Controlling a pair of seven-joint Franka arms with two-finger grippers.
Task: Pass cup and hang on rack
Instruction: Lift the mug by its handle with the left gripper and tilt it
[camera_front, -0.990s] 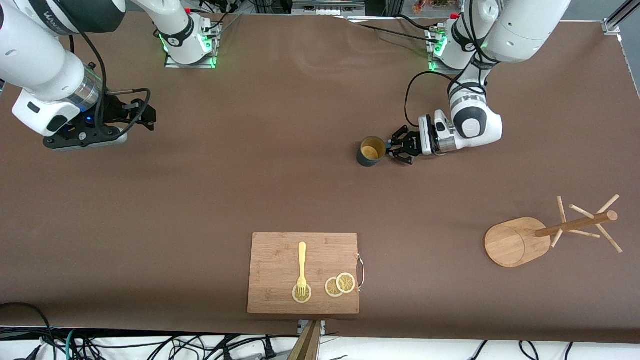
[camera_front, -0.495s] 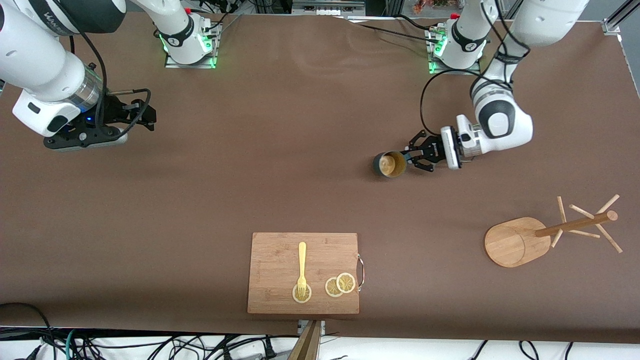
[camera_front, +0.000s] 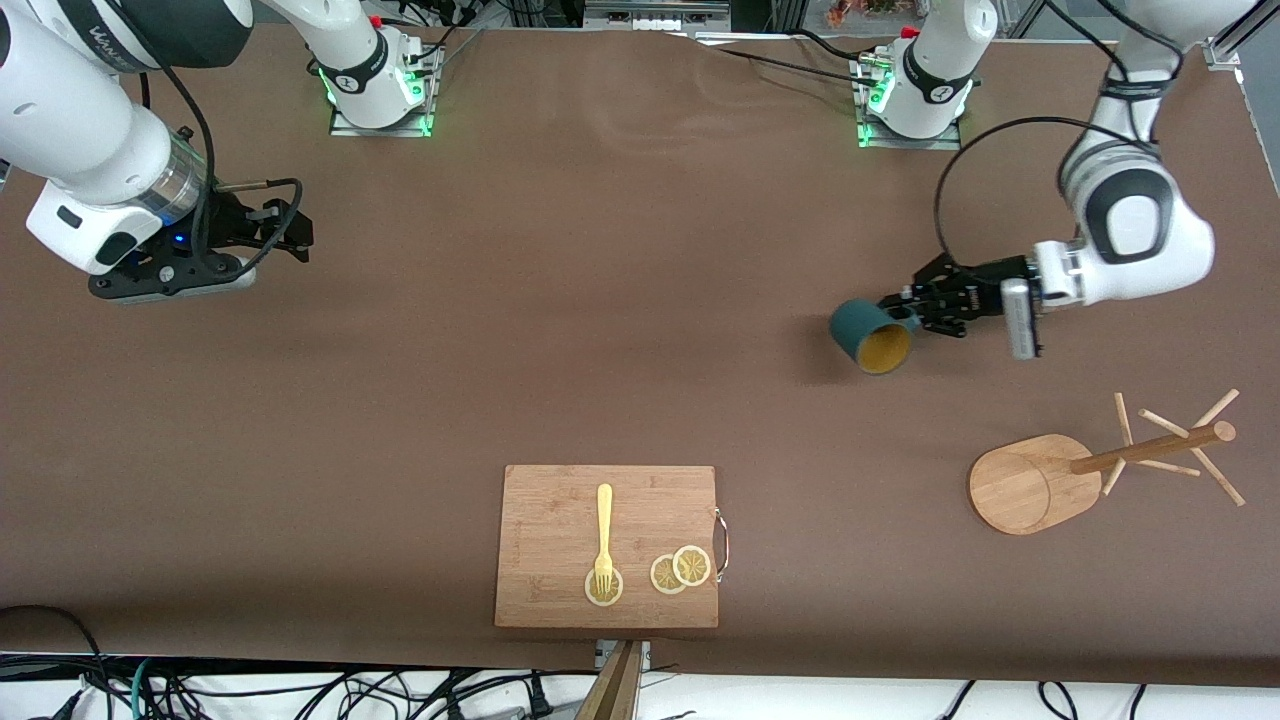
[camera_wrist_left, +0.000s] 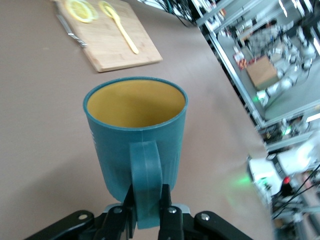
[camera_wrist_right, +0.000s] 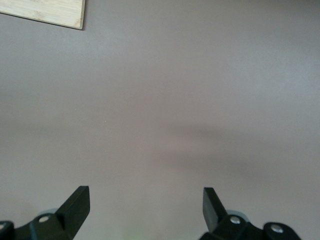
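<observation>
Progress: cup (camera_front: 870, 336) is in the left gripper (camera_front: 908, 312), so the pass part looks done or skipped; can't say which from here. Hanging not yet done. Rack (camera_front: 1100, 465) has no mug on any peg.

L gripper: fingers clenched on the cup's teal loop handle (camera_wrist_left: 146, 182), seen clearly in left wrist view, one finger each side of the loop. Cup is up in the air over bare brown table (camera_front: 600, 300), toward the left arm's end, not over the rack base.

R gripper (camera_wrist_right: 145, 200): fingers apart, nothing between them, only tablecloth below. R arm waits at its own end of the table.

Cup orientation: tipped well off upright. Long axis (bottom to mouth) slants down and toward the front camera; yellow-ochre inside shows at the lower end in front view. Handle points back toward the L wrist.

Rack: oval base flat on table; post looks leaned toward the table's edge in front view, prob. camera angle, pegs fan out at its top.

Left, my guess: carry cup to the rack, line handle loop w/ a peg, slide on, let go.

Also on table: cutting board (camera_front: 560, 500) w/ fork (camera_front: 604, 530) and lemon slices (camera_front: 680, 570), nearer the front camera, untouched.
</observation>
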